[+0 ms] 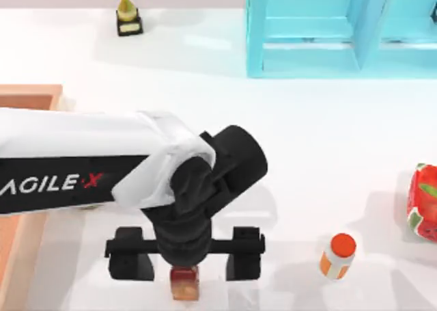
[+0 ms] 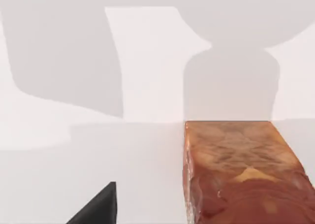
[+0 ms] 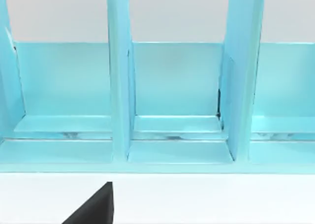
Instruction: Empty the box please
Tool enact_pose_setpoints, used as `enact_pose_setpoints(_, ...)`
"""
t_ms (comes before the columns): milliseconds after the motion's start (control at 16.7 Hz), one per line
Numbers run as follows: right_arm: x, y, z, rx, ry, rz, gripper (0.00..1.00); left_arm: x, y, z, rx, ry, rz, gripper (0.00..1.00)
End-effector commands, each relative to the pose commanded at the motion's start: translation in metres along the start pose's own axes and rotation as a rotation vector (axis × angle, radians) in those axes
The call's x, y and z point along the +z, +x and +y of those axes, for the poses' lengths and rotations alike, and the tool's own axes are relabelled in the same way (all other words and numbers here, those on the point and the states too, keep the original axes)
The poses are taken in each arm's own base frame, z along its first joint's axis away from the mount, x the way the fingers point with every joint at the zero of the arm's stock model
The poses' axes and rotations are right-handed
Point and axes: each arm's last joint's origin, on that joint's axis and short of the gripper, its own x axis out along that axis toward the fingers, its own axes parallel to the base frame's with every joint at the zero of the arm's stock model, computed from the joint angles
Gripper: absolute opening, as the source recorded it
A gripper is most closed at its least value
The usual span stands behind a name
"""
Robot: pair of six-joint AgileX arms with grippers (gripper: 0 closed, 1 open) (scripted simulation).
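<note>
The box is salmon-orange with thick walls and sits at the table's left edge, mostly covered by my left arm. My left gripper is near the front edge, pointing down, open with its fingers spread wide. A small reddish-brown carton stands on the table between them, and neither finger touches it. The left wrist view has the carton close up beside one dark fingertip. One dark fingertip of my right gripper sits off-centre in the right wrist view, facing the shelf.
A turquoise shelf unit stands at the back right, its compartments close in the right wrist view. An orange-capped white bottle stands front right, a red strawberry pack lies at the right edge, and a gold trophy stands at the back.
</note>
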Motion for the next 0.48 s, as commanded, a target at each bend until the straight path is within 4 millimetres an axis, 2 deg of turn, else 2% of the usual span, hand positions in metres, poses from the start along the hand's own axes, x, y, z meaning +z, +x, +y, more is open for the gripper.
enact_pose_setpoints(480,0.000,0.000,0.000,0.000,0.000,0.000,1.00,-0.002,-0.059,0.004,0.015,-0.001,0.011,1.00)
